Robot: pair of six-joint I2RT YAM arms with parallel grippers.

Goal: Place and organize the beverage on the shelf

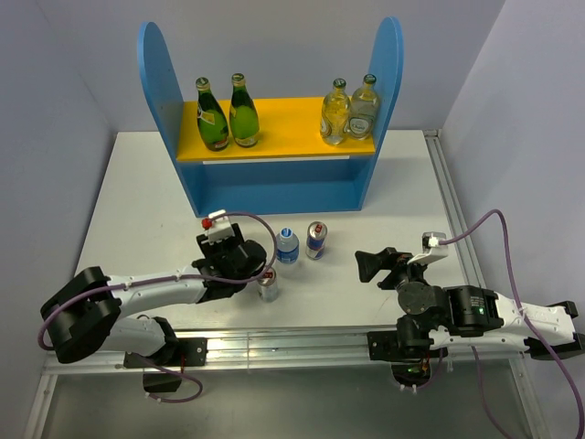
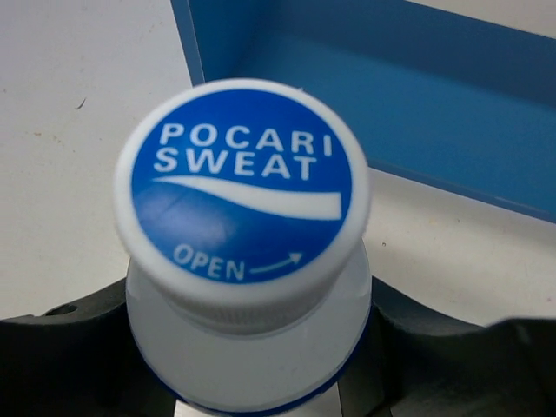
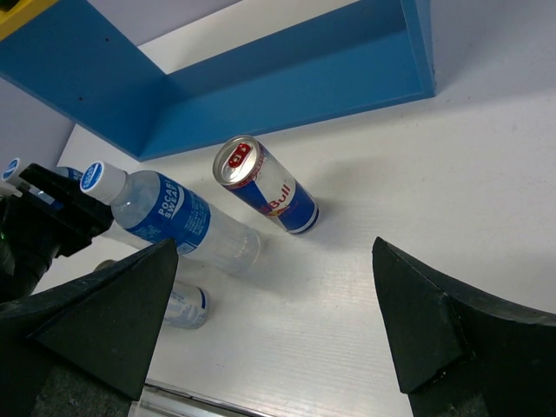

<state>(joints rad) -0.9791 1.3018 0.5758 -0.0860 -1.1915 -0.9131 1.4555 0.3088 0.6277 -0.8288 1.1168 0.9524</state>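
Observation:
The blue shelf [image 1: 274, 183] stands at the back. Two dark green bottles [image 1: 213, 117] stand on the left of its yellow-orange board. My left gripper [image 1: 245, 263] is shut on a blue-capped water bottle [image 2: 243, 182], its jaws pressed against the bottle's sides, in front of the shelf's lower level [image 2: 452, 113]. A second water bottle [image 1: 288, 245] stands just right of it and shows in the right wrist view [image 3: 174, 221]. One silver-blue can [image 1: 316, 240] stands beside that bottle. Another can [image 1: 268, 285] stands close by the left gripper. My right gripper [image 1: 367, 266] is open and empty, right of the cans.
Two pale yellowish glass bottles [image 1: 350, 112] stand on the right of the upper board. The shelf's lower level [image 3: 261, 78] holds nothing. A metal rail [image 1: 292, 343] runs along the table's near edge. Walls close in on both sides.

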